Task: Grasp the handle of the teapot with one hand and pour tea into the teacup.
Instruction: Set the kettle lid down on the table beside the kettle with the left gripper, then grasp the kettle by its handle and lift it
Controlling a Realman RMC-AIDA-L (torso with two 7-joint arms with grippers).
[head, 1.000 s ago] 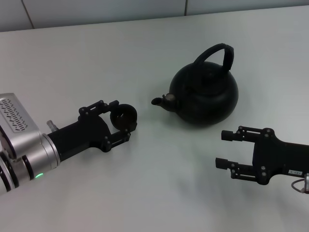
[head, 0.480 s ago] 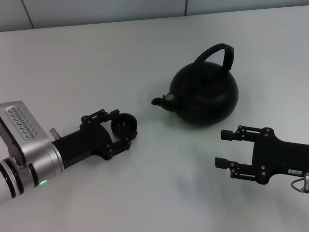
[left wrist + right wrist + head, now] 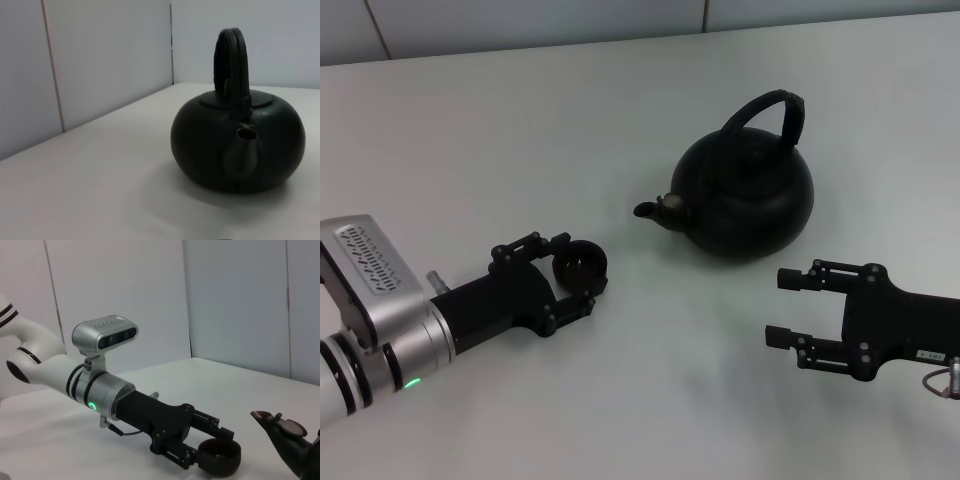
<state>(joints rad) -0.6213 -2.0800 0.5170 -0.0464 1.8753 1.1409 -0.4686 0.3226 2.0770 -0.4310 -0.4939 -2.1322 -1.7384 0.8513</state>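
The matte-black teapot (image 3: 750, 200) stands on the white table, its arched handle (image 3: 775, 112) upright and its spout (image 3: 655, 209) pointing to my left. It fills the left wrist view as well, teapot (image 3: 237, 145) with its handle (image 3: 231, 60) and spout (image 3: 246, 135) facing the camera. A small dark teacup (image 3: 580, 264) sits between the fingers of my left gripper (image 3: 576, 270), which is shut on it, left of and nearer than the spout. The right wrist view shows the same teacup (image 3: 219, 457) in that left gripper (image 3: 212, 450). In front of the teapot my right gripper (image 3: 780, 307) hangs open and holds nothing.
The white table (image 3: 520, 130) runs back to a pale panelled wall (image 3: 520, 20). My left arm's silver forearm (image 3: 370, 300) lies low over the near left of the table.
My left gripper has carried the teacup a little nearer and to the right, and its forearm has swung lower. The right gripper and the teapot have stayed put.
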